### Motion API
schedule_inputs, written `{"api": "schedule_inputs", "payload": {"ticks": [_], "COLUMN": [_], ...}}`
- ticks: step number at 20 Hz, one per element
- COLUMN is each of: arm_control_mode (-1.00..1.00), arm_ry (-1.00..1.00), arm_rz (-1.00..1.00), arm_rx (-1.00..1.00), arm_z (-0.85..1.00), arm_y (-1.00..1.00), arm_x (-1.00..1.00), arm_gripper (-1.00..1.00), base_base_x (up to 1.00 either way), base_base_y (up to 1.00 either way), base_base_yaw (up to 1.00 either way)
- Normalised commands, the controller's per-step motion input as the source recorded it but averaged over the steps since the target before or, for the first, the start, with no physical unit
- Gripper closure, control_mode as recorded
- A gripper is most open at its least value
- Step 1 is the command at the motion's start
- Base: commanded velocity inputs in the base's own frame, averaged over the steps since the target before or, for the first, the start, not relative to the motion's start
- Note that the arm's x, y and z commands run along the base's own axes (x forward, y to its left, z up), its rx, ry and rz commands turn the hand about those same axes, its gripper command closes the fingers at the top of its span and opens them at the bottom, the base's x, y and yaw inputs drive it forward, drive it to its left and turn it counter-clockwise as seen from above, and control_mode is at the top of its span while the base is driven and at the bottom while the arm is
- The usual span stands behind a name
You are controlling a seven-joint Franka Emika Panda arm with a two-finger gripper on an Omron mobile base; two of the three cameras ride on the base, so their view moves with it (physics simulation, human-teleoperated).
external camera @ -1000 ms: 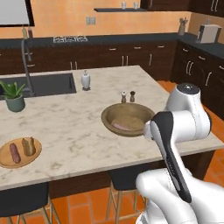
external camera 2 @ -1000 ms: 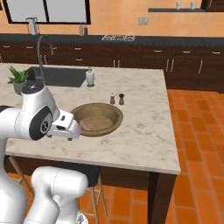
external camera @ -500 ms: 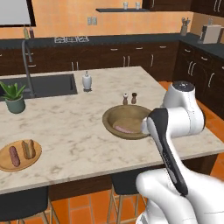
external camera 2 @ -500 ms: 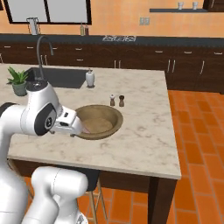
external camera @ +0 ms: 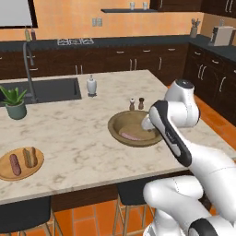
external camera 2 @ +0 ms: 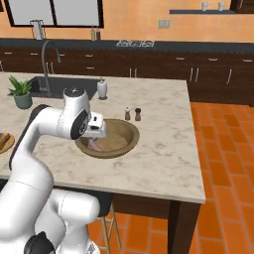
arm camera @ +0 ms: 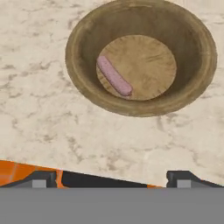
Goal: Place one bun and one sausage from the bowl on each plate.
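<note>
The counter [external camera: 83, 138] stretches wide here, pale marble, with the sink and a potted plant [external camera: 15, 102] off at the far left end. Near the right end sits the wooden bowl [external camera: 133, 128], and in the left base view the arm bends over its right rim, forearm sloping down, wrist tucked in low beside it. The right base view puts the hand at the bowl's near-left edge, hanging just above the rim.

On to the wood plate [external camera: 20, 163], well apart at the near-left corner: it carries one sausage and one bun side by side, so that plate looks served. I can't pick out the white plate in these views.

Now the key piece: one sausage [arm camera: 114, 75] left in the bowl, lying on the flat floor toward the left wall in the hand view. No bun to be seen in there. From the pincer [arm camera: 113, 178] the sausage lies ahead and a touch left, long axis slanting from upper left to lower right across the view. The two tips stand wide apart with nothing between them, poised just above the bowl's rim.

My read: the hand must travel forward over the rim, roll so the fingers straddle that slant, then drop.
</note>
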Motion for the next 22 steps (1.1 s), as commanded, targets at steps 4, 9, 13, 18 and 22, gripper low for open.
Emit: {"api": "schedule_inputs", "payload": {"ticks": [4, 9, 13, 18, 22], "arm_control_mode": [-1.0, -1.0, -1.0, -1.0, -1.0], "arm_ry": [0.01, 0.13, 0.23, 0.19, 0.09], "arm_rz": [0.4, 0.25, 0.08, 0.08, 0.13], "arm_rx": [0.0, -0.02, -0.01, 0.0, -0.03], "arm_z": [-0.59, -0.49, -0.3, -0.46, -0.72], "arm_y": [0.01, 0.13, 0.19, 0.11, 0.02], "arm_x": [1.0, 0.96, 0.92, 0.81, 0.53], "arm_gripper": [-1.0, -1.0, -1.0, -1.0, -1.0], "base_base_x": [0.0, 0.0, 0.0, 0.0, 0.0], "base_base_y": [0.0, 0.0, 0.0, 0.0, 0.0], "base_base_yaw": [0.0, 0.0, 0.0, 0.0, 0.0]}}
